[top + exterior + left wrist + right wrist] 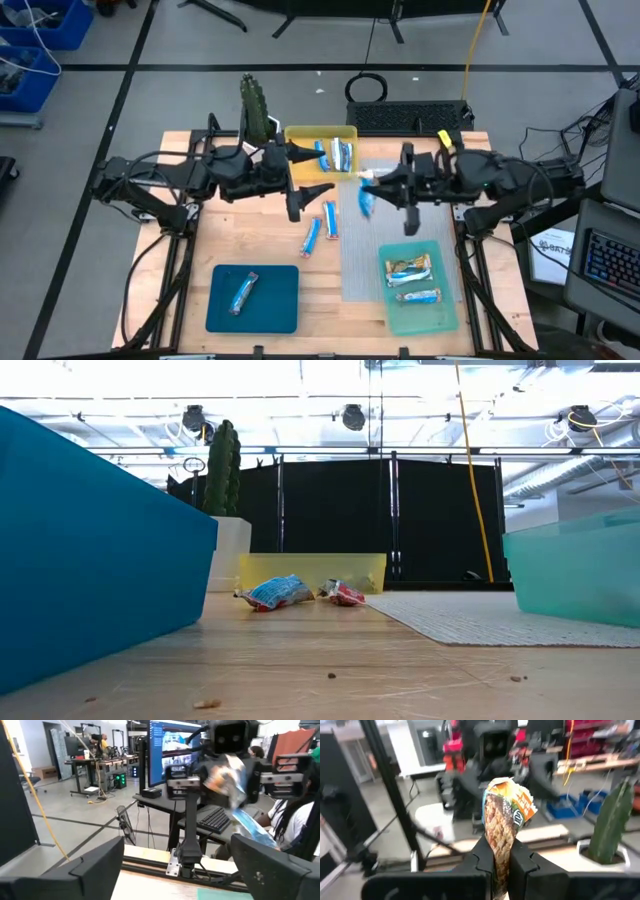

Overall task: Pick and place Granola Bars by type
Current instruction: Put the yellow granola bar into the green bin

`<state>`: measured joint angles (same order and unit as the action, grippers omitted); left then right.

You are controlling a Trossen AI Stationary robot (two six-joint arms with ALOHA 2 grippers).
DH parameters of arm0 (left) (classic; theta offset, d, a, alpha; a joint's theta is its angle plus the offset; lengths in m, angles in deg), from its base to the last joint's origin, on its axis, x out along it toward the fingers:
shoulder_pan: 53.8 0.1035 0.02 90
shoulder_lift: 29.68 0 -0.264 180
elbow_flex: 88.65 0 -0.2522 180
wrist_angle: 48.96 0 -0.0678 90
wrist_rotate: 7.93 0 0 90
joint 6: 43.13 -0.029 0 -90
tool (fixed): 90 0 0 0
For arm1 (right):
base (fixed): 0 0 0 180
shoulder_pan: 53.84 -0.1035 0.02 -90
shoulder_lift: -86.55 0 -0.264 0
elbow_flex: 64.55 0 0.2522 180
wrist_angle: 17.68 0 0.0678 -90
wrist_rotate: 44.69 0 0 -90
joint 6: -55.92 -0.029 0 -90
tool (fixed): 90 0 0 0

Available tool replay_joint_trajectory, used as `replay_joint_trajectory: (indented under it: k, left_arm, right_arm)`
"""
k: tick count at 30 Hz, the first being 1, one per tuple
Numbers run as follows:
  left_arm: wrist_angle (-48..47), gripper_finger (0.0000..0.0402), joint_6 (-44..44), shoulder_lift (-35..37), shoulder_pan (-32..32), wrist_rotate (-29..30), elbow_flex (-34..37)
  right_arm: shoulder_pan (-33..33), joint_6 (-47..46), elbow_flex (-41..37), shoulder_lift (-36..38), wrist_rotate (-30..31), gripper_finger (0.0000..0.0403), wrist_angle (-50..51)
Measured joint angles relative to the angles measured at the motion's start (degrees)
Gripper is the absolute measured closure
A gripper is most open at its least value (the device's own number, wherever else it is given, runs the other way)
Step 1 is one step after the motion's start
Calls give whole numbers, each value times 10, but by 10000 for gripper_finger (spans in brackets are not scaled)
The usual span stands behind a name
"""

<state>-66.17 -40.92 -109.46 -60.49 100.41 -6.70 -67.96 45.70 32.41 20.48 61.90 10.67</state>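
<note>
Your right claw (501, 857) is pinched on a bar (504, 815), held above the worktop (260, 250) centre. Left claw (310, 195) spread wide, holding nothing, just beside the yellow tray (300, 135). Other bars (320, 228) lie on worktop & in trays.

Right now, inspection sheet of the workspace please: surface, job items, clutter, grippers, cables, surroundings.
Surface: wooden table with a grey mat.
Job's things: bars in the yellow tray, one in the dark teal tray, three in the light teal tray; loose bars on the wood.
Clutter: potted cactus.
Grippers: right gripper shut on a granola bar, raised; left gripper open, empty.
Cables: yellow cable behind the table.
Surroundings: desks, monitors, a person seated beyond.
</note>
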Motion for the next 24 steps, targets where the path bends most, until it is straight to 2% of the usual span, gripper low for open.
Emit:
replay_joint_trajectory:
  k: [8,13,19,24]
  left_arm:
    - [-12,14,18,0,10,-3,0]
    - [-16,14,25,0,10,-2,0]
    - [-16,14,26,0,13,1,0]
    - [-16,14,33,0,23,2,0]
  right_arm:
    - [-66,-76,0,23,55,393,184]
    - [-97,-153,0,24,56,393,289]
    - [-128,-232,0,23,-15,393,385]
    - [-153,-271,13,1,-49,393,470]
